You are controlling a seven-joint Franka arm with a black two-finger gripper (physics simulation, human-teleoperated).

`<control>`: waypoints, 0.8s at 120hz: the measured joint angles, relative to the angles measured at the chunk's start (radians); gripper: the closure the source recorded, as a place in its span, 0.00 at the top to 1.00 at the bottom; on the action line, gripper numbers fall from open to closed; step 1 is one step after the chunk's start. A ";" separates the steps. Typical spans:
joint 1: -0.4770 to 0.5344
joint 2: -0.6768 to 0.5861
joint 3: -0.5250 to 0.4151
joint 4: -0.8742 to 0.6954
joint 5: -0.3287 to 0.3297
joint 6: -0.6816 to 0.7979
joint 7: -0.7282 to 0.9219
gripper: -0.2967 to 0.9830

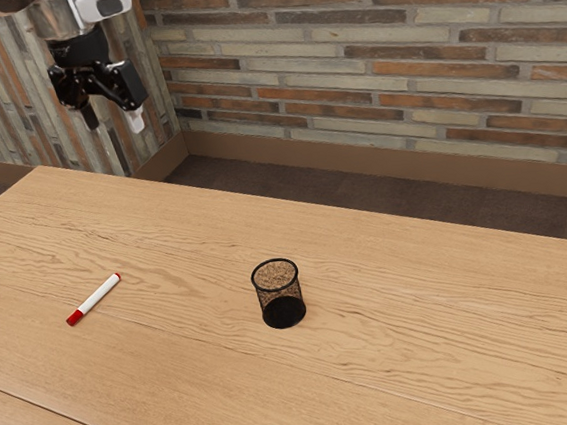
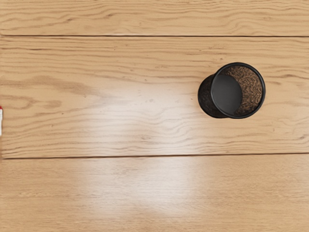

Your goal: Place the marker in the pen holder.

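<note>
White marker (image 1: 96, 298): flat on its side on the table (image 1: 425, 329), toward the exterior view's left, well apart from the pen holder (image 1: 280, 296); nothing touches it.
Step in hand: reaching for the marker, I judge, with the grasp and the drop both ahead.
Next move: bring my gripper (image 1: 114, 119) over the barrel, turn it so the fingers straddle the narrow width, then lower and close. A nudge off-centre could set the round body rolling.
After the grasp: the marker will probably need tilting upright before it goes over the opening, or it may catch across the rim.
Gripper fingers: apart, with nothing between them, high above the table.
Marker barrel: smooth, slim, straight cylinder, glossy like plastic; red cap (image 1: 75, 318) at one end, a small red tip (image 1: 118, 277) at the other.
Pen holder: black mesh cup, upright, round and open at the top; a thicker smooth rim, a solid dark base, wood grain showing through the weave.
Table: pale golden-brown wood, long wavy grain, thin dark seams between planks; a soft sheen of light in the wrist view.
Brick wall (image 1: 379, 53): long narrow strips in grey, cream and rust, rough-faced, above a plain brown skirting (image 1: 379, 162).
Floor (image 1: 311, 181): dark brown, mottled.
</note>
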State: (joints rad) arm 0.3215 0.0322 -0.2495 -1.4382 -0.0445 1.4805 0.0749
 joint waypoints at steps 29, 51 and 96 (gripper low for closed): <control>-0.219 0.038 0.218 -0.287 0.063 0.137 -0.009 0.77; -0.200 0.074 0.346 -0.481 0.082 0.321 -0.011 0.77; -0.135 0.074 0.370 -0.774 0.122 0.686 0.046 0.74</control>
State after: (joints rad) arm 0.1866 0.1066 0.1209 -2.2124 0.0771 2.1665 0.1214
